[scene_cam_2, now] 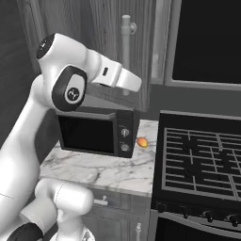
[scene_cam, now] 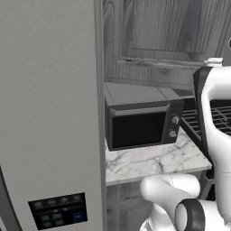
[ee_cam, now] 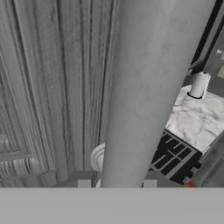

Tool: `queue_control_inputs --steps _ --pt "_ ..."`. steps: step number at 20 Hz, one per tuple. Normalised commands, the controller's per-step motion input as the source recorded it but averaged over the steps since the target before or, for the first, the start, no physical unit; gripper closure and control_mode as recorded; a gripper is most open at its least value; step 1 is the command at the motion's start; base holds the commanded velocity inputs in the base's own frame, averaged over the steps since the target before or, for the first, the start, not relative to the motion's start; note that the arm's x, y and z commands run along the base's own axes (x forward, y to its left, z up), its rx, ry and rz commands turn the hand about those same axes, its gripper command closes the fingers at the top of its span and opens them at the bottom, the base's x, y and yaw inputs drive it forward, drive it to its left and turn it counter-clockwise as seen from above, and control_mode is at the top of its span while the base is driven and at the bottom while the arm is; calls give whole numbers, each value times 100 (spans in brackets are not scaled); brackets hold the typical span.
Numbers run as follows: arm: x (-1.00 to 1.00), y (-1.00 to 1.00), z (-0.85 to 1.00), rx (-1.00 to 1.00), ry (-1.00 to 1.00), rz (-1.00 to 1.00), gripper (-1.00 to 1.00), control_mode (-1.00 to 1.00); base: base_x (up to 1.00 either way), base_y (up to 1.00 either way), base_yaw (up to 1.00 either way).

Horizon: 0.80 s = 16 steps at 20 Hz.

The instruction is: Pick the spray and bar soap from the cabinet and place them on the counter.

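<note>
Dark grey wood-grain fronts of the cabinet (ee_cam: 57, 87) stand directly ahead of the tool (ee_cam: 117, 183), which is clamped on the cabinet's long pale grey bar handle (ee_cam: 148, 87); in the hand view the handle runs up from between the two finger tips (ee_cam: 84, 183), with its round mounting foot showing just beside them. From the right base camera the white arm (scene_cam_2: 66, 89) reaches up to that handle (scene_cam_2: 126, 52) on the cabinet door (scene_cam_2: 94, 37), well above the microwave. Below the tool lies the white marble worktop (scene_cam_2: 108, 172) with grey veins, carrying a black microwave (scene_cam_2: 96, 132) set towards the wall. Just past the microwave's control side, a small orange-brown object (scene_cam_2: 141, 141) rests on the worktop, too small to name with certainty. Further out to that side sits the black grated stovetop (scene_cam_2: 202, 160). The left base camera shows the tall light grey fridge (scene_cam: 49, 113) on the opposite side of the microwave (scene_cam: 142, 119), and the marble worktop (scene_cam: 153, 160) in front of it. The hand camera also catches a small pale cylinder (ee_cam: 198, 84) standing on a distant patch of marble beyond the handle. The cabinet doors look closed.
</note>
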Motion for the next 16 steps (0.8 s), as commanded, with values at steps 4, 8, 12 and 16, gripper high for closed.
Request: queue_control_inputs --steps 4,8,12,16 --pt "-41 38 -3 2 0 -4 100 -100 0 0 0" --pt "-38 40 0 2 0 -4 100 -100 0 0 0" --pt "-33 46 0 0 0 -1 100 -100 0 0 0" --pt "-28 45 0 0 0 -1 100 -100 0 0 0"
